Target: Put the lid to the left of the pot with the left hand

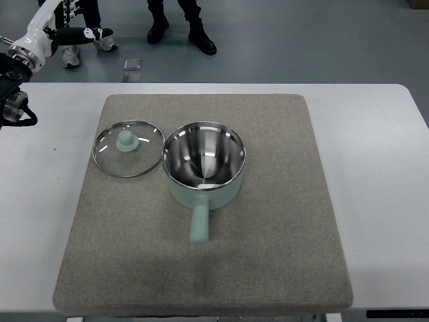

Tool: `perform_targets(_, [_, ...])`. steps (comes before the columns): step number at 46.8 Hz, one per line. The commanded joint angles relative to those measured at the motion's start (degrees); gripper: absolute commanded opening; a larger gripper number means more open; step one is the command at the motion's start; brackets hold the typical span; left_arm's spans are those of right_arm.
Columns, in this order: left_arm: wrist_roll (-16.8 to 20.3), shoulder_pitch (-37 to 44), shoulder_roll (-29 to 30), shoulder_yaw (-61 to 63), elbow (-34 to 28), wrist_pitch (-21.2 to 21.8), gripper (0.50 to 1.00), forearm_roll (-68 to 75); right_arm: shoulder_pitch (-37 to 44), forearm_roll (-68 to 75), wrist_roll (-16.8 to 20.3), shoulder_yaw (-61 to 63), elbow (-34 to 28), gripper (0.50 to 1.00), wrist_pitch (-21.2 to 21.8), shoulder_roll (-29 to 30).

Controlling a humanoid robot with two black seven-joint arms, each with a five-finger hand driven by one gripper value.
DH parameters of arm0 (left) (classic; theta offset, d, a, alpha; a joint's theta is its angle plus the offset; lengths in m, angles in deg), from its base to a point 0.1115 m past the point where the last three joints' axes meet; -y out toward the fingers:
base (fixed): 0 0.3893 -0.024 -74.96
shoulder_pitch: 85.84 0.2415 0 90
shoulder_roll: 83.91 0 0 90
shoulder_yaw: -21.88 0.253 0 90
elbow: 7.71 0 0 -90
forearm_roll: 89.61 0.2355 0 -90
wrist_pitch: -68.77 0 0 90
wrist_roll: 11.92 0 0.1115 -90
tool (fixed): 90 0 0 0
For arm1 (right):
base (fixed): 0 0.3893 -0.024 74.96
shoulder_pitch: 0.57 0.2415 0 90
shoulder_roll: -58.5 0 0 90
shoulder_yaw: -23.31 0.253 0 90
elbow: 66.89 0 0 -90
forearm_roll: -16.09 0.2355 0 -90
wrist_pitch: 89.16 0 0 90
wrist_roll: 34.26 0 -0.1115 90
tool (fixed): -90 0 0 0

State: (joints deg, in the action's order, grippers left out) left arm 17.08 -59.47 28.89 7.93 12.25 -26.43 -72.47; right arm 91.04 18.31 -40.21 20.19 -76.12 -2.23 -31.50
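On the white table [375,168] lay one grey mat [268,255], and on it stood one mint-green pot [204,164] with its handle toward the near edge, and one glass lid [129,148] with a mint knob, flat on the mat and touching the pot's left side. The left hand [13,104] was at the table's far left corner, well apart from the lid and holding nothing; whether its fingers were spread or curled I cannot tell. Two persons' feet [181,30] stood beyond the far edge.
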Motion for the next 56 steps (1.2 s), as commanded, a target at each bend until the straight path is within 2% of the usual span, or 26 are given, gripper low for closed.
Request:
perform_targets(1, [-1.3, 0.1, -0.9, -0.2, -0.5, 0.2, 0.99, -5.0, 0.1, 0.0, 0.0, 0.0, 0.0, 0.924, 0.0, 0.0])
perform_targets(13, [-2.8, 0.9, -3.6, -0.6, -2.5, -1.8, 0.992, -26.8, 0.1, 0.0, 0.0, 0.0, 0.0, 0.924, 0.0, 0.0])
perform_targets(17, [-2.7, 1.6, -3.8, -1.7, -2.6, -4.4, 0.992, -29.3, 0.0, 0.1, 0.0, 0.0, 0.0, 0.921, 0.0, 0.0])
perform_targets(25, [-2.7, 3.7, -4.4, -7.3, -5.1, -12.2, 0.992, -29.4, 0.0, 0.0, 0.0, 0.0, 0.0, 0.924, 0.0, 0.0])
perform_targets(31, [-2.7, 5.3, -5.4, -10.6, -6.2, -15.4, 0.994, -29.8, 0.0, 0.0, 0.0, 0.0, 0.0, 0.924, 0.0, 0.0])
perform_targets(43, [-2.7, 6.7, -8.6, -13.4, -8.1, -13.8, 0.992, -29.9, 0.0, 0.0, 0.0, 0.0, 0.0, 0.924, 0.0, 0.0])
perform_targets(56, [-2.6, 6.6, -9.9, -14.4, -8.4, -14.7, 0.994, -29.6, 0.0, 0.0, 0.0, 0.0, 0.0, 0.924, 0.0, 0.0])
